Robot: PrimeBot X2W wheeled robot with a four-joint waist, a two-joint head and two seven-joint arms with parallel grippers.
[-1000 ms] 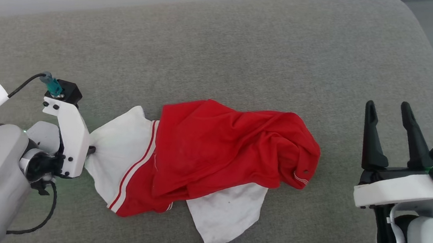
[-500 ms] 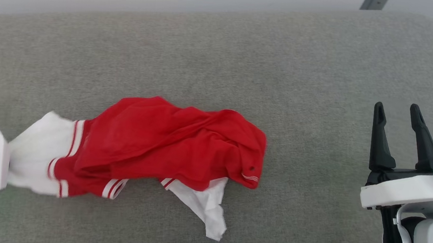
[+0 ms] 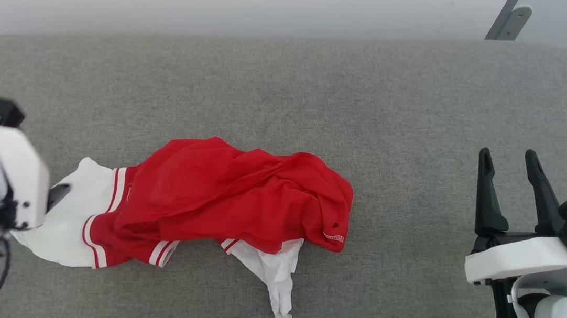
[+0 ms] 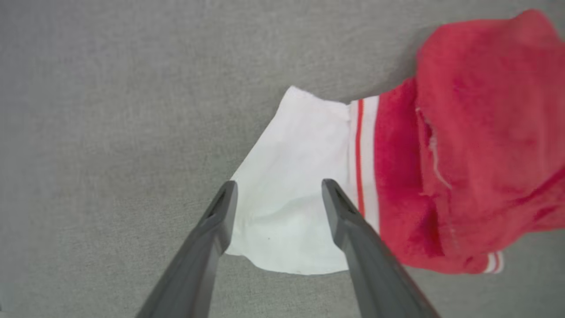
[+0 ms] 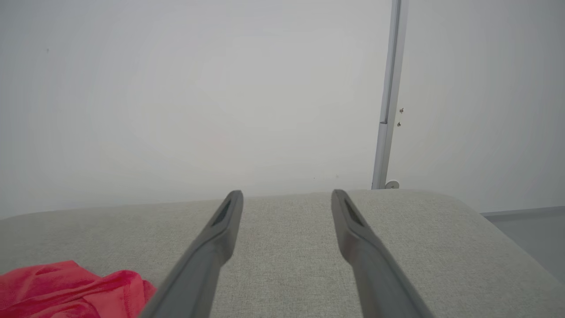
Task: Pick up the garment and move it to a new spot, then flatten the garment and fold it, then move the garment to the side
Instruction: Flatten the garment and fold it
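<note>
We see our left gripper (image 4: 279, 185) with its jaws spread wide over 1 white sleeve of the crumpled red jersey T-shirt (image 3: 237, 196); whether they touch the cloth we cannot tell. The T-shirt lies bunched on the grey fabric-covered bench (image 3: 373, 110), left of centre. Our right gripper (image 3: 507, 153) also stands spread, upright and well apart from the T-shirt.

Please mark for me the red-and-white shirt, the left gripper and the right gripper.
red-and-white shirt (image 3: 237, 196): head view, on its crumpled red body.
left gripper (image 4: 279, 184): left wrist view, midway between its open fingertips.
right gripper (image 3: 507, 152): head view, midway between its open fingertips.
</note>
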